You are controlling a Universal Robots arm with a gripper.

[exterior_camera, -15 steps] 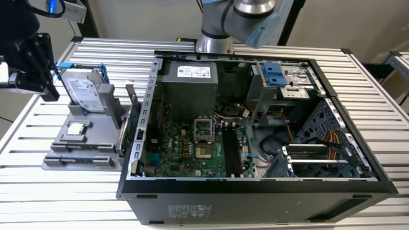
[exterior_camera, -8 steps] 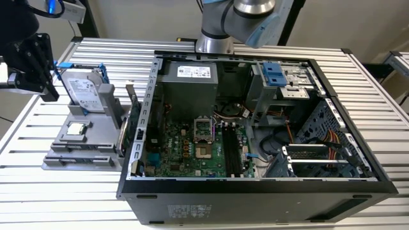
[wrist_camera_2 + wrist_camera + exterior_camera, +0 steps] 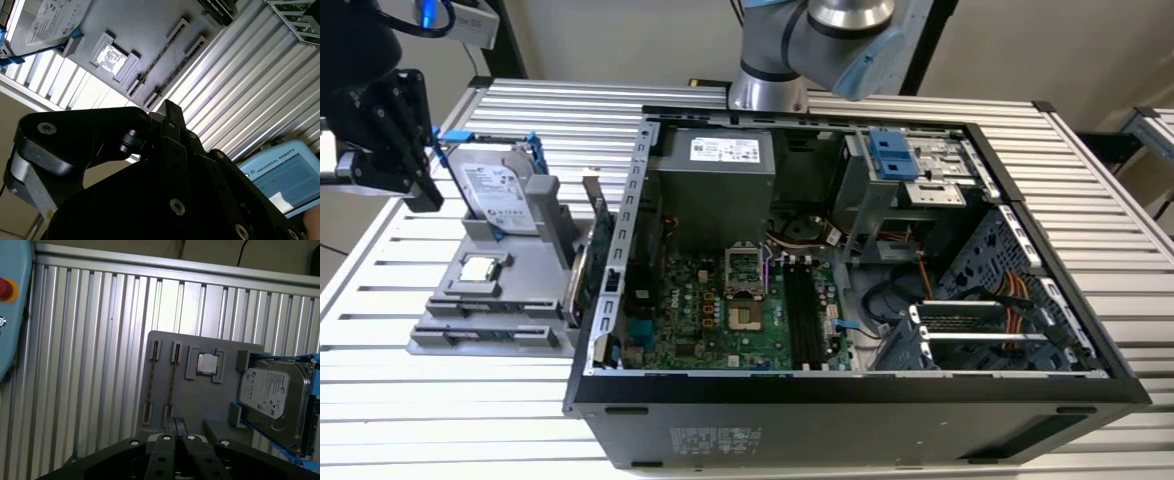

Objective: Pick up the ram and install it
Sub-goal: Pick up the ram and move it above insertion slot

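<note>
**Asker:** Looking down at that holder, where do you make out the ram?

**Me:** The ram stands on edge in a long slot of the grey holder. From my first wrist view it is just a thin strip, near the small square chip and the hard drive. My gripper hangs over the holder's edge, jaws closed together with nothing between them.

**Asker:** How will the stick handle?

**Me:** I judge it light, stiff and thin, but fragile. I'd pinch its two flat faces near the middle of the upper edge, clear of the contacts, and lift it straight out of the slot.

**Asker:** And the surroundings?

**Me:** It's a ribbed metal table. In the exterior view the open computer case sits just beside the holder, on that view's right, with a green card propped between them. The board's long black sockets lie deep among the walls and cables, so I reckon room there is tight.
</note>
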